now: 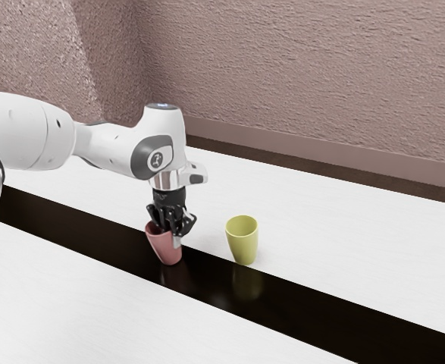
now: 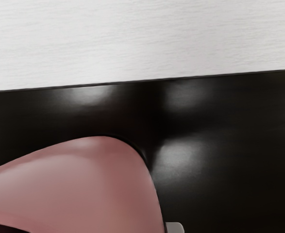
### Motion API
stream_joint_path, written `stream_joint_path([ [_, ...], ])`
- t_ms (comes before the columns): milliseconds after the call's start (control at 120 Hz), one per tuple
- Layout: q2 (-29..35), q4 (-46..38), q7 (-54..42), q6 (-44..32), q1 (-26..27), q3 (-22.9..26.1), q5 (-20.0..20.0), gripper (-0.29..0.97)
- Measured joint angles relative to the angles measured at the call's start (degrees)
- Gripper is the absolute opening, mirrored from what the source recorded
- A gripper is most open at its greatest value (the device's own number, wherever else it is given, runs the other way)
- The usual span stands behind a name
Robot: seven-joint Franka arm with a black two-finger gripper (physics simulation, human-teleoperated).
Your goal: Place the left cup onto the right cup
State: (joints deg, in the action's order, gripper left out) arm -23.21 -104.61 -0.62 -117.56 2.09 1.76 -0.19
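Pink cup (image 1: 165, 246) sits tilted over the table's (image 1: 343, 227) glossy dark stripe (image 1: 305, 307), at the exterior view's left of the upright yellow-green cup (image 1: 242, 238); the two stand apart. Our gripper (image 1: 173, 225) comes down on its rim, fingers drawn narrow and pinching the cup wall, which hides one of their tips. We cannot tell whether the base touches the stripe. From the wrist, the cup's side (image 2: 74, 189) looms blurred, cut off at the edge, beside a small grey piece (image 2: 175, 227) we cannot identify.
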Motion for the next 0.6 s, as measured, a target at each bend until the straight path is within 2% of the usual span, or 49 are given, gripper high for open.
stream_joint_path([
  [158,0.03,0.00,0.15,-0.05,0.10,-0.01,0.02,-0.06],
  [600,1.67,0.00,1.21,0.14,0.49,0.00,0.72,-0.10],
])
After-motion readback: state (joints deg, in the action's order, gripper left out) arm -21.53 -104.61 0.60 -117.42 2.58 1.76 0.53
